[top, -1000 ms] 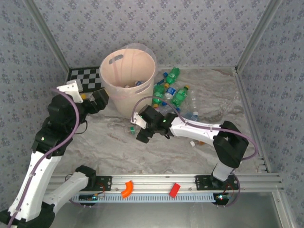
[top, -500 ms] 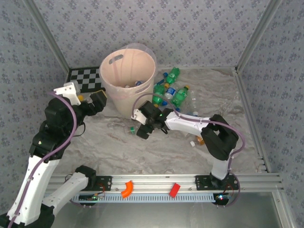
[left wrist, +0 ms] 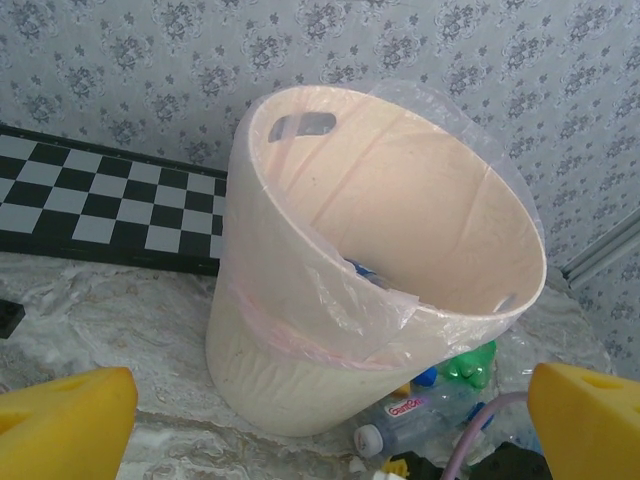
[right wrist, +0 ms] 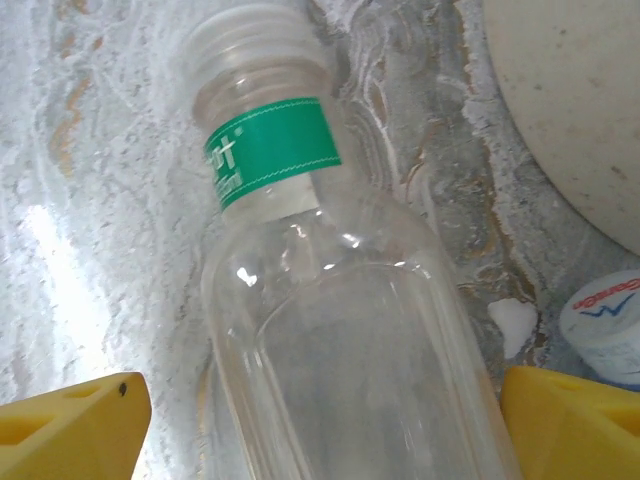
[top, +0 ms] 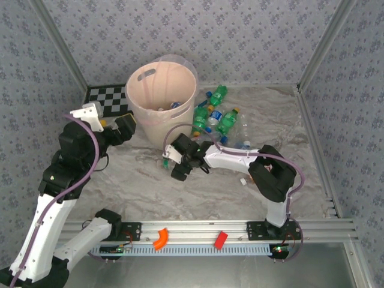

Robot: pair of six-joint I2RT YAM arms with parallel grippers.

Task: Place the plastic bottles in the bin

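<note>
Right gripper (right wrist: 320, 425) being lowered since before, jaws being held spread astride clear green-banded plastic bottle (right wrist: 330, 300), left gripper (left wrist: 330, 425) being held wide apart facing pink-beige round bin (left wrist: 290, 340).

The left arm (top: 42, 222) and the right arm (top: 231, 157) share one look: smooth white shells on the long links and chunky black housings at the joints and bases. A thin lilac cable (top: 95, 157) loops loosely along each. A white bracket (top: 89, 113) caps the left wrist. The jaws carry bright yellow pads (left wrist: 60, 425), and one on the right arm shows a tiny dark dot.
</note>
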